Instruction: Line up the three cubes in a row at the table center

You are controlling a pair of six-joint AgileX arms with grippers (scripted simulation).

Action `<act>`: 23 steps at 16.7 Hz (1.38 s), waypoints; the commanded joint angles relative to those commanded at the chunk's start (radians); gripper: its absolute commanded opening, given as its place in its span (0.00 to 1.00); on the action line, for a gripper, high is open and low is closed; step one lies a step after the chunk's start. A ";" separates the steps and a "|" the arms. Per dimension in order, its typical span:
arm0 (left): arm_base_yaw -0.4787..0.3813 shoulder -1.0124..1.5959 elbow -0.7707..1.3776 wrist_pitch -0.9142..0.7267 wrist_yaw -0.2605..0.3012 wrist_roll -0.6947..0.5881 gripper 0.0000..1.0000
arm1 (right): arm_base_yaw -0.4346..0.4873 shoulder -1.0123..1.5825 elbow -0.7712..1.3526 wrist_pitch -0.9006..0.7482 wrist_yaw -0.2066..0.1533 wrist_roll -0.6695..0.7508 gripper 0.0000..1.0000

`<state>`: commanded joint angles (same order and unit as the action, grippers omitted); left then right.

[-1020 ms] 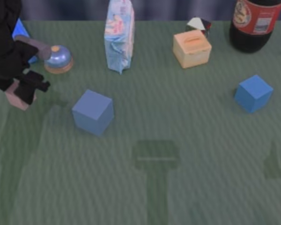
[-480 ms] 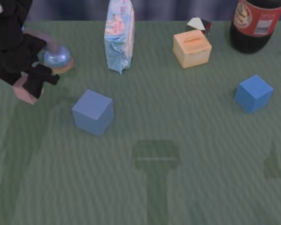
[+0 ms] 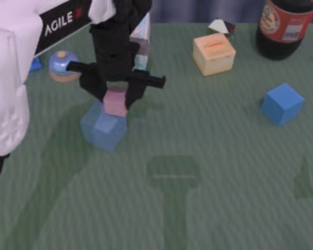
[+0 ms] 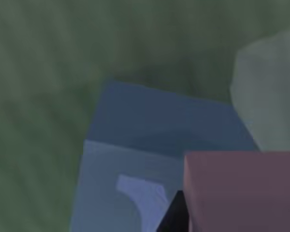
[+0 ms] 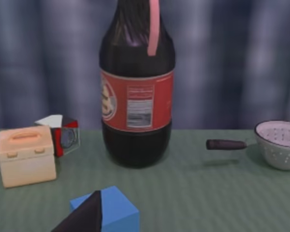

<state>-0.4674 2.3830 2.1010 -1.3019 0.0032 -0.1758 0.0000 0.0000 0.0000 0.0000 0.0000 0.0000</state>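
Green cloth table [image 3: 235,208]: left gripper [image 3: 116,99] holds the pink cube [image 3: 115,102] clamped between its fingers, directly above the pale cube [image 3: 101,130]. Risk: lowering here strikes it. Bright blue cube [image 3: 282,103] sits far right.

A dull green woven cloth [image 3: 235,172] covers the whole work surface and reaches every edge of the top view except the far one. Behind that far edge hangs a dark blue curtain [image 5: 48,58] with soft vertical folds, lighter and darker bands alternating across it. Light falls from above, laying soft, darker green shadows on the cloth, among them a T-shaped one [image 3: 173,174] near the middle and another at the right edge [image 3: 309,182].
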 joint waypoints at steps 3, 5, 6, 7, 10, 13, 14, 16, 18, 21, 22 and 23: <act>-0.164 0.075 0.136 -0.075 -0.003 -0.292 0.00 | 0.000 0.000 0.000 0.000 0.000 0.000 1.00; -0.265 0.112 0.217 -0.115 -0.006 -0.460 0.00 | 0.000 0.000 0.000 0.000 0.000 0.000 1.00; -0.310 0.127 0.253 -0.131 -0.008 -0.529 0.00 | 0.000 0.000 0.000 0.000 0.000 0.000 1.00; -0.350 0.138 0.285 -0.144 -0.010 -0.587 0.00 | 0.000 0.000 0.000 0.000 0.000 0.000 1.00; -0.432 0.157 0.351 -0.169 -0.017 -0.699 0.00 | 0.000 0.000 0.000 0.000 0.000 0.000 1.00; -0.448 0.158 0.363 -0.173 -0.019 -0.720 0.00 | 0.000 0.000 0.000 0.000 0.000 0.000 1.00; -0.448 0.158 0.363 -0.173 -0.019 -0.720 0.00 | 0.000 0.000 0.000 0.000 0.000 0.000 1.00; -0.445 0.155 0.360 -0.171 -0.018 -0.717 0.00 | 0.000 0.000 0.000 0.000 0.000 0.000 1.00; -0.446 0.153 0.343 -0.154 -0.018 -0.715 0.00 | 0.000 0.000 0.000 0.000 0.000 0.000 1.00; -0.445 0.150 0.248 -0.060 -0.019 -0.714 0.00 | 0.000 0.000 0.000 0.000 0.000 0.000 1.00; -0.444 0.150 0.206 -0.020 -0.019 -0.714 0.00 | 0.000 0.000 0.000 0.000 0.000 0.000 1.00; -0.444 0.150 0.164 0.021 -0.018 -0.715 0.00 | 0.000 0.000 0.000 0.000 0.000 0.000 1.00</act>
<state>-0.9111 2.5332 2.2651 -1.2814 -0.0152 -0.8903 0.0000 0.0000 0.0000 0.0000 0.0000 0.0000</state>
